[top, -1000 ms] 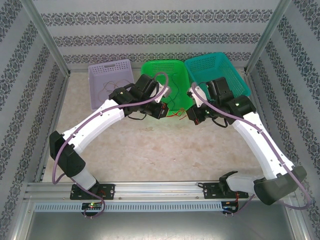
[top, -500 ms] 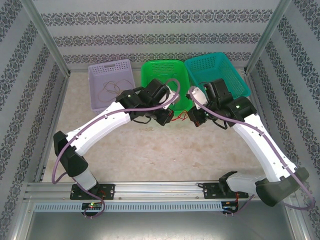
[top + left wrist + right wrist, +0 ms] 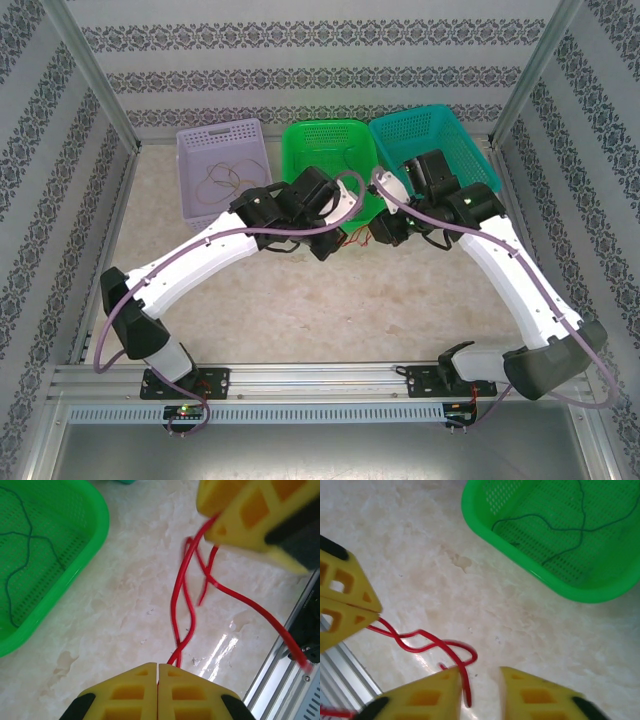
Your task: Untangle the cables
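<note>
At the far left, a purple basket (image 3: 240, 135) is sitting on the pale marbled surface (image 3: 300, 300), and thin brownish and yellow-orange cable loops (image 3: 218, 183) are lying inside it. Just to its right, a green basket (image 3: 102, 520) is standing with a dark green cable (image 3: 31, 530) curling loosely across its perforated floor. In front of that basket's near edge, the left gripper (image 3: 158, 667) is hovering high over the surface with its yellow fingers pressed together, pinching one end of a red cable (image 3: 182, 595). From that pinch the red cable is hanging above the bare surface in a loose twist, its strands crossing over each other between the two arms. Its other end is reaching the right gripper (image 3: 480, 672), whose fingers are standing spread apart with a clear gap; the red strand is hanging in that gap, close against the inner edge of one finger. Behind the right arm, a teal basket (image 3: 450, 125) is sitting beside the green one, their rims touching.
</note>
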You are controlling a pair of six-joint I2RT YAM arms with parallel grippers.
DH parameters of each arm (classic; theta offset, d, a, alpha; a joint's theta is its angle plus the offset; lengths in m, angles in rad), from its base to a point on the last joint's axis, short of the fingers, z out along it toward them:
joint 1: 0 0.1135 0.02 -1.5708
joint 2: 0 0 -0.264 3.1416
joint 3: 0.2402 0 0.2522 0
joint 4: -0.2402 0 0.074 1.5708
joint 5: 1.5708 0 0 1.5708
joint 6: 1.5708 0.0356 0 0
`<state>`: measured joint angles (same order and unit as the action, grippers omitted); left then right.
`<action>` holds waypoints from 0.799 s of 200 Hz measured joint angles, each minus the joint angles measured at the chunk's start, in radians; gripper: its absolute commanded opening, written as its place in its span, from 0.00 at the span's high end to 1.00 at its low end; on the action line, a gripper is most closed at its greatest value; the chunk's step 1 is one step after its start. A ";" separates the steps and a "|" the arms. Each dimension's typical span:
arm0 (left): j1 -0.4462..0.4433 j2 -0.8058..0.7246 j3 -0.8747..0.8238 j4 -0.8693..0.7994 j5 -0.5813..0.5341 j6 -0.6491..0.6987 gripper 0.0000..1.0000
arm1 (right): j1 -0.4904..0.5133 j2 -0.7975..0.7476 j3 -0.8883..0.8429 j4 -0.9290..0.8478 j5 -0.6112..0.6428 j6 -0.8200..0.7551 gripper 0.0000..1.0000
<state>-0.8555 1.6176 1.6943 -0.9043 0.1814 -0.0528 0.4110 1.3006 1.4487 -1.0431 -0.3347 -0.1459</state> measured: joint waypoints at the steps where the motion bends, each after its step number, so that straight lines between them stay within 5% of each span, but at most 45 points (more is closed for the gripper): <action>1: 0.000 -0.001 0.000 0.000 0.000 0.000 1.00 | -0.002 0.000 0.000 0.000 0.000 0.001 0.64; 36: 0.027 0.001 0.023 -0.012 -0.032 -0.140 1.00 | -0.117 -0.059 -0.031 0.058 -0.044 0.232 0.58; 82: 0.033 -0.011 -0.051 0.066 -0.113 -0.380 1.00 | -0.183 -0.360 -0.264 0.264 -0.135 0.825 0.60; 121: 0.033 -0.012 -0.074 0.143 -0.142 -0.516 1.00 | -0.102 -0.511 -0.558 0.496 -0.086 1.407 0.60; 160: 0.033 -0.014 -0.082 0.206 -0.133 -0.586 1.00 | 0.043 -0.470 -0.613 0.664 0.068 1.783 0.58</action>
<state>-0.8227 1.6032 1.6119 -0.6983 0.0486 -0.6384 0.4538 0.8310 0.8352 -0.3794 -0.2672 1.6371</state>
